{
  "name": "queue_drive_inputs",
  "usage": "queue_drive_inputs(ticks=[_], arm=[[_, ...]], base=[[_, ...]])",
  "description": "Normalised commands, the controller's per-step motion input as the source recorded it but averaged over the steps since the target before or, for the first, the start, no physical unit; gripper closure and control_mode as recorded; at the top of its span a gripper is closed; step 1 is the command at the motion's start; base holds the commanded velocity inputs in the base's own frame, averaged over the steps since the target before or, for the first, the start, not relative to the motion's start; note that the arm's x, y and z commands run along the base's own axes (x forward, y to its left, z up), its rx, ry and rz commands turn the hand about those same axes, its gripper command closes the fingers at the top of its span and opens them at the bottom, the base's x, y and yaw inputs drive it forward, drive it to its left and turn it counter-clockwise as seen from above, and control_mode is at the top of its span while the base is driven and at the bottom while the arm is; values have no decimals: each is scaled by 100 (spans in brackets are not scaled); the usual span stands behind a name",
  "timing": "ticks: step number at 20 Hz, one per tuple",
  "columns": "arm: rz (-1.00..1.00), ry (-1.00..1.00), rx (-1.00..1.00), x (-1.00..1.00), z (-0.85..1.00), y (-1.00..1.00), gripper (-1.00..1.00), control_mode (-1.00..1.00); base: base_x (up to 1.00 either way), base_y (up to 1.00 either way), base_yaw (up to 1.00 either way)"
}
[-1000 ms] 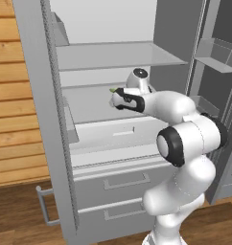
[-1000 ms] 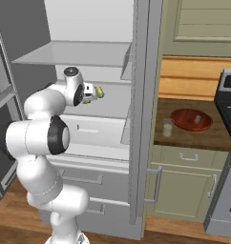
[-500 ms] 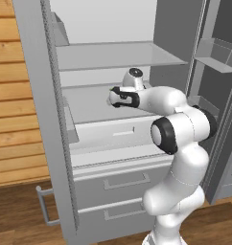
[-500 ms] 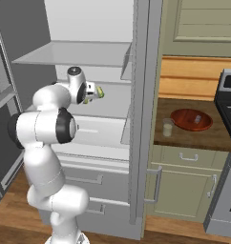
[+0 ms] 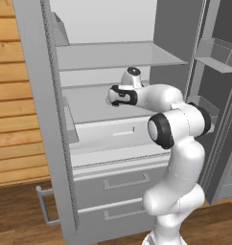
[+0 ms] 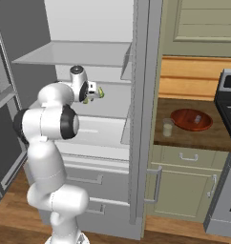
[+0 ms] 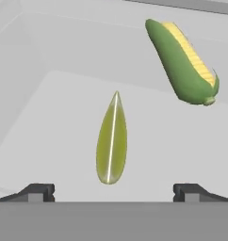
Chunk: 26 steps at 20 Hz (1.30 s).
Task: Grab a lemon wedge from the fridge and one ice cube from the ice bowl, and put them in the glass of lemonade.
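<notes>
The fridge (image 5: 51, 143) is seen with its doors swung wide, and the white arm is reached into it at the level of the middle shelf (image 5: 94, 103). The claw (image 7: 111, 190) is held apart: in the hand view its two dark fingertips (image 7: 38, 192) are set wide, one at each side, with nothing clamped between them. The lemon wedge (image 7: 111, 140) is seen lying on the pale shelf floor, in line with the gap of the claw and just ahead of it, its long axis pointed away from the camera and a thin white line drawn down its middle. An ear of corn (image 7: 183, 61) in its green husk is laid further back and to the right in that view, well apart from the wedge.

In the right base view a small yellow-green speck (image 6: 101, 93) is made out just beyond the claw (image 6: 94, 91). On the desk (image 6: 184, 138) to the right of the fridge, the glass of lemonade (image 6: 168, 127) is stood just beside the ice bowl (image 6: 191, 119), in which a pale cube (image 6: 197, 118) is seen.
</notes>
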Motion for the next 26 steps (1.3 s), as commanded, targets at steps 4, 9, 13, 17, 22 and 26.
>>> queue_drive_inputs(ticks=[4,9,13,17,22,26], arm=[[0,0,0,31,-16,2,-100,-100],[0,1,0,23,-10,5,-100,-100],[0,9,0,20,0,9,-100,-100],[0,5,0,8,0,9,-100,-100],[0,0,0,15,-1,0,-100,-100],[0,0,0,3,-14,2,-100,-100]], base=[[0,0,0],[0,0,0],[0,0,0],[0,0,0],[0,0,0],[0,0,0]])
